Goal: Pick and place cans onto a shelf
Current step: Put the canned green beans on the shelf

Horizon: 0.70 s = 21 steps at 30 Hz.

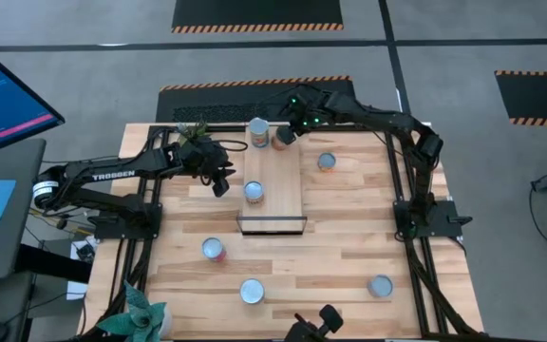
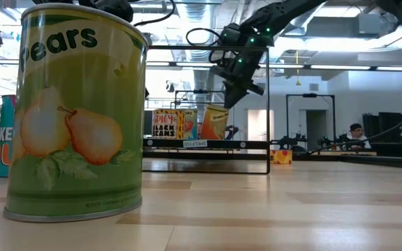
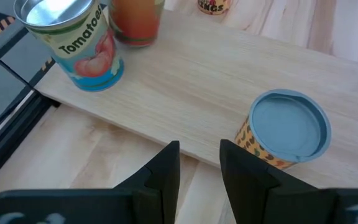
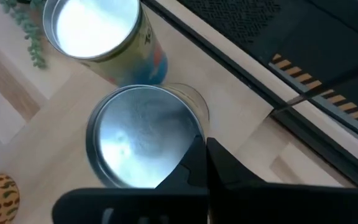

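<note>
The shelf (image 1: 272,180) is a light-wood board at mid-table with a black frame (image 1: 272,225) at its near end. A tomato can (image 1: 257,133) stands at its far end and a blue-lidded can (image 3: 288,127) at mid-board. My right gripper (image 4: 204,144) is shut on a third, orange-sided can (image 4: 142,137) beside the tomato can. My left gripper (image 3: 197,168) hangs open off the shelf's left edge with nothing between its fingers. Several other cans stand on the table, among them one (image 1: 327,161) right of the shelf and one (image 1: 214,249) near left. My right gripper has the orange-sided can by its top rim (image 4: 194,121), on the side facing the arm. The rim runs in between the two shut fingers, which slant down from the far right. The can (image 2: 213,123) hangs tilted under them; whether its bottom touches the shelf, I cannot tell.
A small green plant (image 1: 193,133) stands by my left arm at the far left, another (image 1: 145,313) at the near left corner. Two cans (image 1: 252,291) (image 1: 380,285) stand near the front edge. A pear can (image 2: 75,111) fills the low view's left.
</note>
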### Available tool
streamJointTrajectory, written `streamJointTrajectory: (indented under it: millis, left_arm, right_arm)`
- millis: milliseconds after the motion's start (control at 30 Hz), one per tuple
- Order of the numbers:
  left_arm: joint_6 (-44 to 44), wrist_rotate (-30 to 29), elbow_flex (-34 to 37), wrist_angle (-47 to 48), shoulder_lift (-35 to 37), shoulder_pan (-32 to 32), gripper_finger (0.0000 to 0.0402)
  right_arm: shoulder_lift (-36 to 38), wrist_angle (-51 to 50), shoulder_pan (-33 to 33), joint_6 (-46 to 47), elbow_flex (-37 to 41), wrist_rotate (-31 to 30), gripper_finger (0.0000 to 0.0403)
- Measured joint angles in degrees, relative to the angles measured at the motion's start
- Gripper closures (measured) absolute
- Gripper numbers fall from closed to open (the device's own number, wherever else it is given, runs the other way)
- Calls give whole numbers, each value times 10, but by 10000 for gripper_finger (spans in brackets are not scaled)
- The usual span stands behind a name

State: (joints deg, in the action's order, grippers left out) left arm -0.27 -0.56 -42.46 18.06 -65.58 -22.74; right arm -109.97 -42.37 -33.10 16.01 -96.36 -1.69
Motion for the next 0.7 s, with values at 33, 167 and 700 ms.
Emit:
streamJointTrajectory:
  millis: [33,167,700]
  left_arm:
    - [0,0,0,0,0,0,299]
    - [0,-1,0,0,0,0,299]
    - [0,-1,0,0,0,0,299]
  right_arm:
    - [0,0,0,0,0,0,394]
    - [0,0,-2,0,0,0,364]
    - [23,21,-3,-17,-15,-16,332]
